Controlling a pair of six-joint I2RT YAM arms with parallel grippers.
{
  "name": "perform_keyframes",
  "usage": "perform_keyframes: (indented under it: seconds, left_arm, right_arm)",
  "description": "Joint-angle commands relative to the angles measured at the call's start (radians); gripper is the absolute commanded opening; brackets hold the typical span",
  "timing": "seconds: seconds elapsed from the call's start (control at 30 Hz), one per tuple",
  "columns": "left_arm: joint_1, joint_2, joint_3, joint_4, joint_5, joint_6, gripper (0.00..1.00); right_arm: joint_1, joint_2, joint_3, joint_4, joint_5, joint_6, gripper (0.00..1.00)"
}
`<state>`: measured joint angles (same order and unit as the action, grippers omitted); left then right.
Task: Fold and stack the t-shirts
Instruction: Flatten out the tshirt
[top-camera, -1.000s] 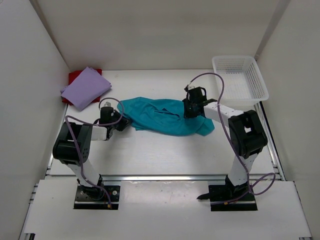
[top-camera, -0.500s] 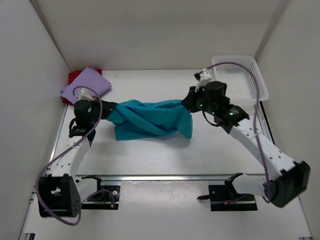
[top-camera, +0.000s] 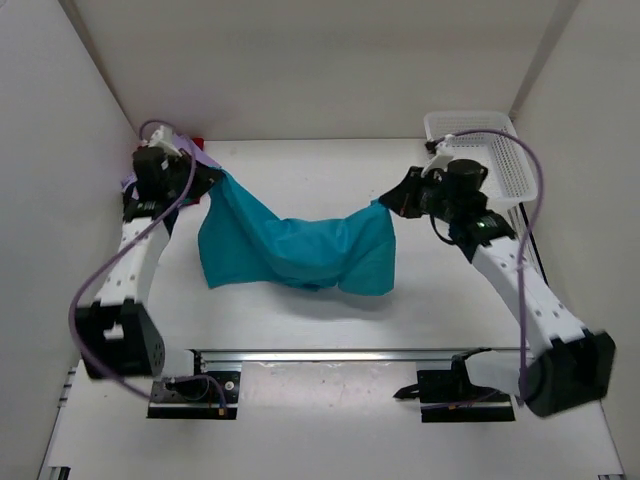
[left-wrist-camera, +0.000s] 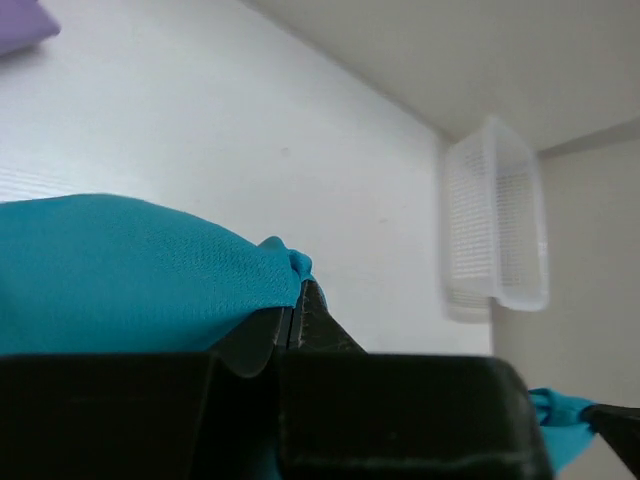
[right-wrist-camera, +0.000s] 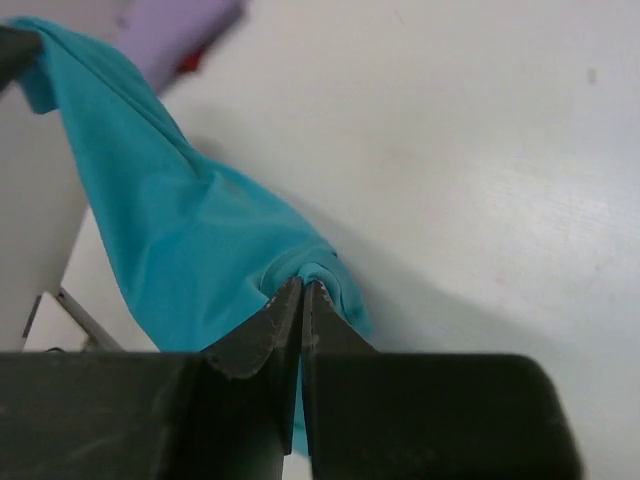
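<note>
Surface (top-camera: 300, 170): white and walled in. Only the middle has changed. A second ago the teal cloth lay there in a low bunch, and now it is up off that spot.

Teal t-shirt (top-camera: 290, 250): hangs as a sagging sheet between the two claws, over the centre of the surface. Its top edge dips in the middle and both corners are pulled up and outward. I cannot tell whether the lower hem brushes the surface.

Basket (top-camera: 500, 150): white mesh at 2 o'clock, untouched, and apart from the cloth.

Lavender t-shirt (right-wrist-camera: 180, 35): folded at 10 o'clock and mostly hidden behind the left arm in the overhead view.

Red t-shirt (right-wrist-camera: 190, 62): only a sliver shows from under the lavender one.

Left claw (left-wrist-camera: 300, 300): clenched on a corner of the teal t-shirt. It has swung from near the centre out to 10 o'clock, just above the stack.

Right claw (right-wrist-camera: 302, 295): pinched tight on the opposite corner, with a nub of teal showing at the tips. It has risen and drawn out toward 2 o'clock, near the basket.

Meaning for the task: two shirts look folded and stacked, so the teal one is the last. This lift-and-spread reads as shaking it open, and laying it flat for folding is probably next.

Risk: a thin pinch could slip under tension.
</note>
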<state>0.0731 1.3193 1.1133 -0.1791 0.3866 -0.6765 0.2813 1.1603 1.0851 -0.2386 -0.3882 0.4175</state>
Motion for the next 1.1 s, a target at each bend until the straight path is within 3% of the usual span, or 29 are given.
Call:
perform_keyframes:
  seconds: [0.0,0.1,0.13,0.27,0.4,0.47,0.53,0.6,0.67,0.8,0.9,1.07]
  left_arm:
    - [-0.061,0.241,0.144,-0.048,-0.078,0.034,0.06]
    - [-0.142,0.49,0.384,-0.13,-0.117,0.04,0.32]
    - [-0.145,0.558,0.472,-0.166,-0.091,0.043,0.36]
    - [-0.16,0.539,0.501,-0.174,-0.162,0.067,0.51]
    - [-0.156,0.335,0.209,-0.035,-0.158,0.037,0.5]
    - [-0.128,0.179,-0.055,0.054,-0.14,-0.007,0.22]
    - [-0.087,0.065,-0.229,0.131,-0.115,-0.052,0.15]
    - [-0.04,-0.029,-0.363,0.132,-0.115,-0.052,0.09]
    - [0.01,-0.127,-0.453,0.081,-0.147,-0.019,0.12]
    - [0.111,-0.245,-0.559,0.013,-0.172,0.012,0.32]
    - [0.249,-0.285,-0.641,0.004,-0.14,0.006,0.51]
    - [0.222,-0.246,-0.718,0.093,-0.187,-0.069,0.59]
  right_arm:
    - [-0.066,0.21,-0.067,0.139,-0.086,0.072,0.0]
    - [-0.126,0.434,0.034,0.168,-0.101,0.096,0.0]
    - [-0.14,0.5,0.1,0.167,-0.1,0.102,0.01]
    - [-0.159,0.549,0.18,0.142,-0.071,0.087,0.22]
    - [-0.125,0.414,0.058,0.172,0.015,0.078,0.36]
    - [-0.099,0.296,-0.119,0.255,0.063,0.098,0.38]
    - [-0.045,0.216,-0.232,0.289,0.112,0.093,0.25]
    - [0.042,0.165,-0.313,0.283,0.153,0.083,0.01]
    - [0.102,0.113,-0.372,0.256,0.198,0.076,0.0]
    - [0.186,0.039,-0.447,0.239,0.21,0.053,0.03]
    - [0.206,-0.023,-0.51,0.239,0.189,0.055,0.08]
    - [0.174,-0.085,-0.606,0.263,0.123,0.066,0.14]
